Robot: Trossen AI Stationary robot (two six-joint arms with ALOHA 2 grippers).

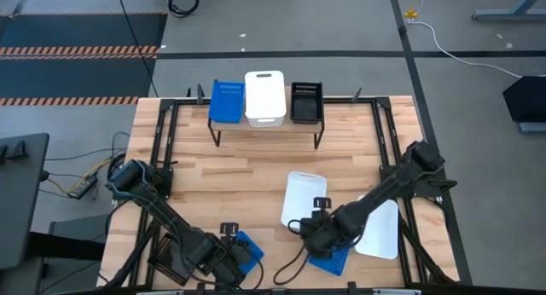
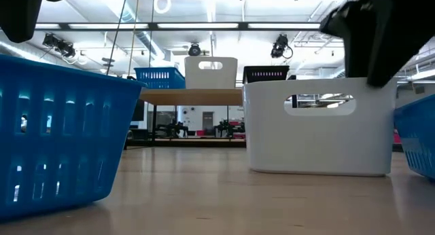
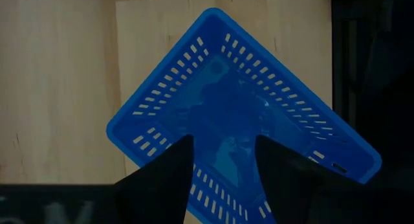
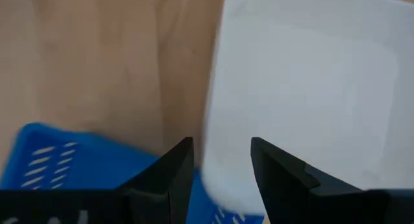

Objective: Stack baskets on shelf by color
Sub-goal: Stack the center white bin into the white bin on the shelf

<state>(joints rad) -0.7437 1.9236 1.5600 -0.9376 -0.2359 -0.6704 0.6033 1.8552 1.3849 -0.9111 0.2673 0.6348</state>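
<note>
The shelf (image 1: 266, 123) stands at the table's far edge and carries a blue basket (image 1: 226, 101), a white one (image 1: 264, 96) and a black one (image 1: 307, 102) side by side. On the table lie a white basket (image 1: 303, 197), a second white one (image 1: 381, 231) and two blue ones (image 1: 247, 248) (image 1: 334, 261). My left gripper (image 3: 223, 143) hangs open over the near-left blue basket (image 3: 239, 114), fingers pointing down into it. My right gripper (image 4: 222, 146) is open above the rim of a white basket (image 4: 304, 88), beside a blue basket (image 4: 65, 162).
The table is ringed by a black metal frame (image 1: 166, 150). In the low view a blue basket (image 2: 61, 133) stands close at the left, a white one (image 2: 319, 123) in the middle and another blue one (image 2: 418, 140) at the right edge. Bare wood lies between the shelf and these baskets.
</note>
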